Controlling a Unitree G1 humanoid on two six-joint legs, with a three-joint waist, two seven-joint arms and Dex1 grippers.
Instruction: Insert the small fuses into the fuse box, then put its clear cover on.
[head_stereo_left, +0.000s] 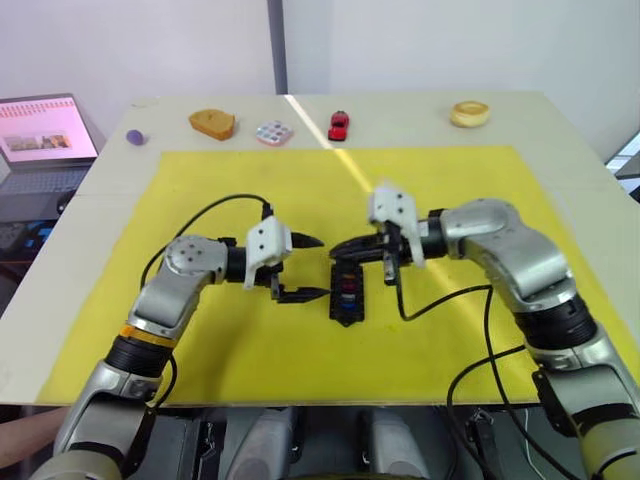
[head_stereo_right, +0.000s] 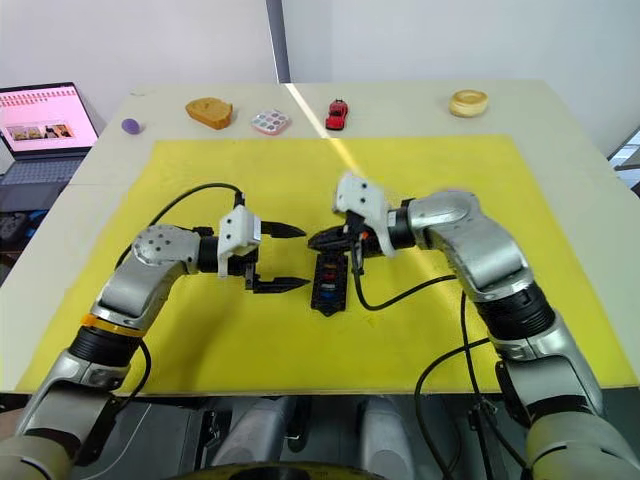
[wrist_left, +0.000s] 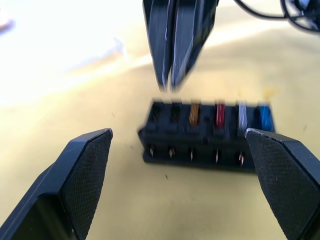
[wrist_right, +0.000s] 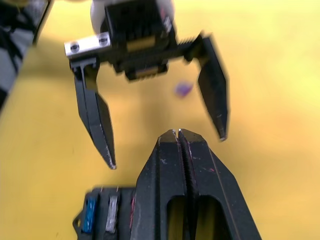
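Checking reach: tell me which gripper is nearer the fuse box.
Right. The right gripper, fingers shut, hovers right over the fuse box's far end; the left gripper, fingers open, sits beside it to the left.

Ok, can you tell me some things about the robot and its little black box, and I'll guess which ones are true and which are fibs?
1. The left pincer is wide open. True.
2. The right pincer is wide open too. False: its two fingers are pressed together.
3. The fuse box already has some coloured fuses in it. True: blue, grey, red and orange ones sit in a row, with empty slots beside them.
4. The red toy car is on the yellow mat. False: it stands on the bare table beyond the mat.
5. The left pincer is gripping the fuse box. False: it hovers open beside the box.
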